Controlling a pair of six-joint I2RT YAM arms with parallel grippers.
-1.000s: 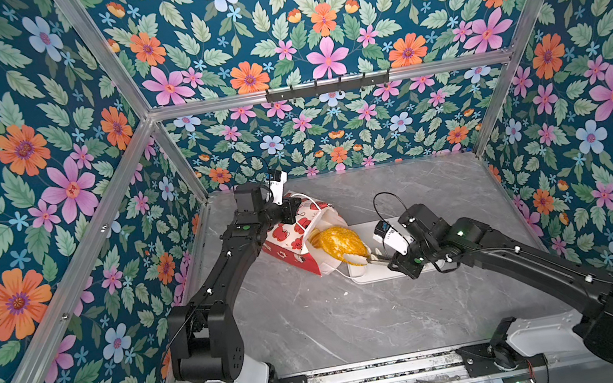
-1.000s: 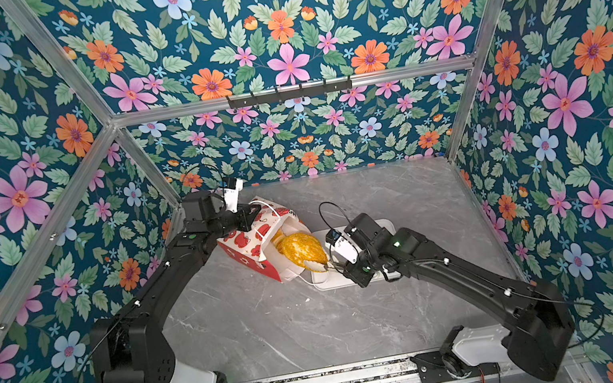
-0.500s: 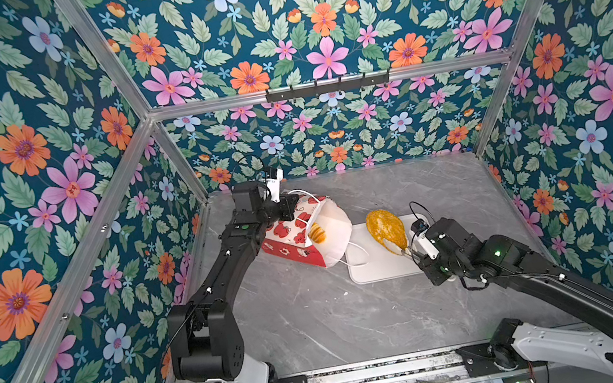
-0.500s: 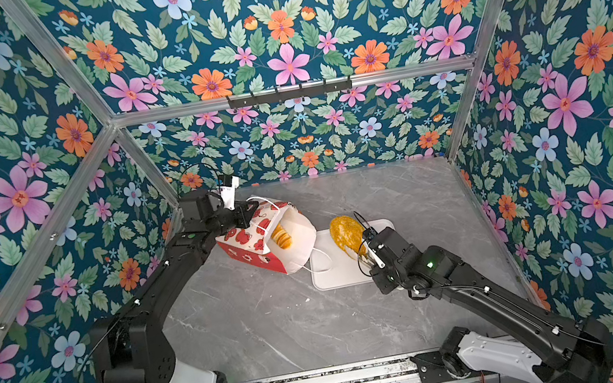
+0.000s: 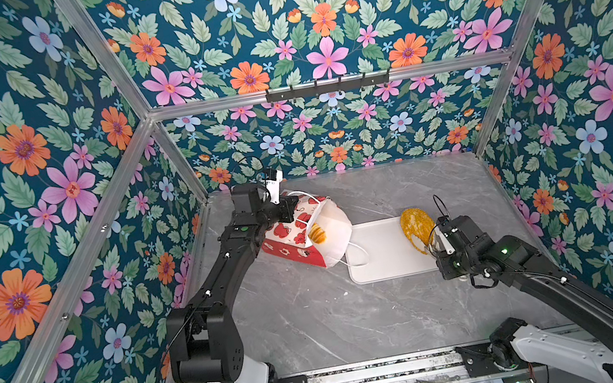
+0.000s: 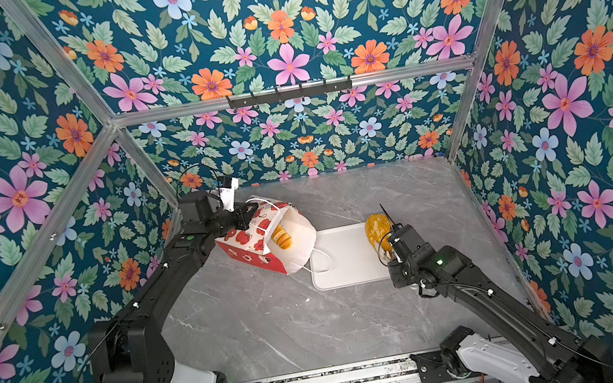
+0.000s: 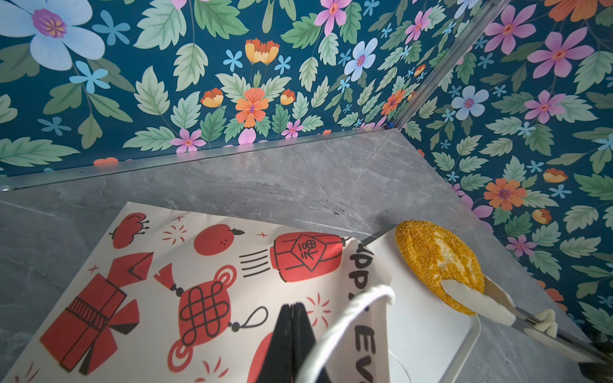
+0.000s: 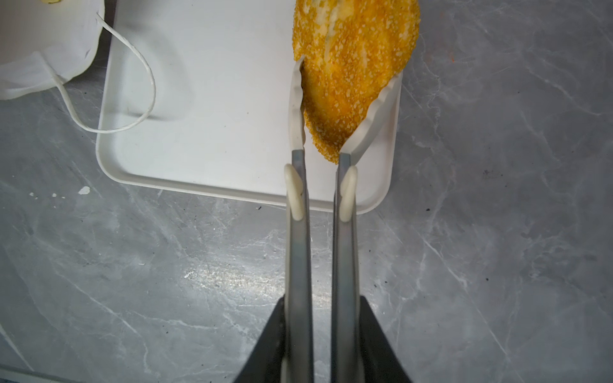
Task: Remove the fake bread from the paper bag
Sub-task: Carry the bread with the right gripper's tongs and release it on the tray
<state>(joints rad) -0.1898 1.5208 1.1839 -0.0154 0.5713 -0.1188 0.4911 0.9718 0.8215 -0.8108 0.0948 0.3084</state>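
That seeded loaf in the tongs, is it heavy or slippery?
Probably light: the tongs hold the seeded loaf by one end only. Its gritty crust likely resists slipping. Flattish and oval, it seems unlikely to roll.

In front of the tray (image 5: 381,247) the counter (image 5: 339,322) lies open, and I can pass there freely. The paper bag (image 5: 288,242) on its side blocks the left rear, its cord handle (image 8: 154,88) trailing onto the tray, whose right edge the seeded loaf (image 5: 413,225) fills.
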